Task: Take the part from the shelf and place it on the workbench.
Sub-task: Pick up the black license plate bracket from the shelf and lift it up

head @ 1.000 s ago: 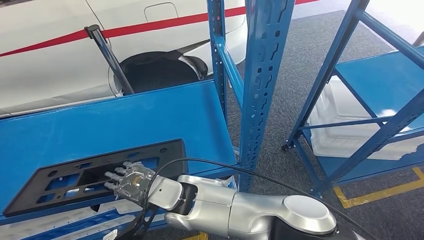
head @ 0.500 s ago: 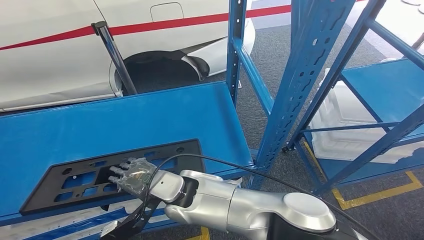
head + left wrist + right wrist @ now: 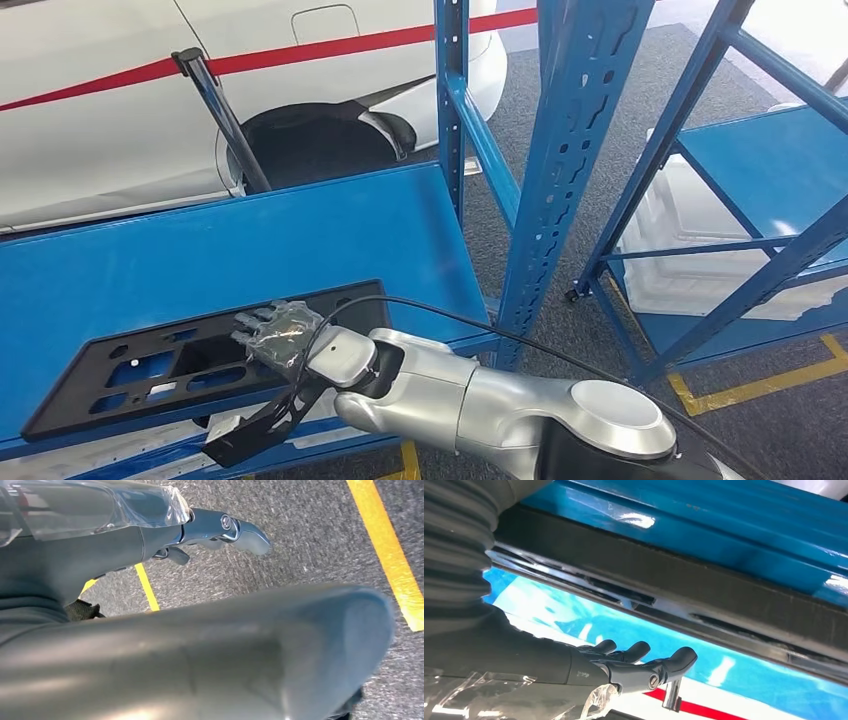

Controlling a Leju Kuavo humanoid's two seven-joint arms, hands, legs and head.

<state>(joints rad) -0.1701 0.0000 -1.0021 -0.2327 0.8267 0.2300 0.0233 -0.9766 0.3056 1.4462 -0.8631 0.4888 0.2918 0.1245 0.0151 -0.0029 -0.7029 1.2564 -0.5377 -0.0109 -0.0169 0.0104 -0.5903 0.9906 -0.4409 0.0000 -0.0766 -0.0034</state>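
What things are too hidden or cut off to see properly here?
- Whether the right hand touches the black part: in the head view the hand's back hides its palm.
- The part's whole shape: in the right wrist view only an edge shows.
- The left hand: in the left wrist view a blurred grey shape hides most of it.
- The white car: cut off by the head view's top edge.

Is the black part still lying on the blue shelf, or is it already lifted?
Still lying flat: the black part rests on the blue shelf.
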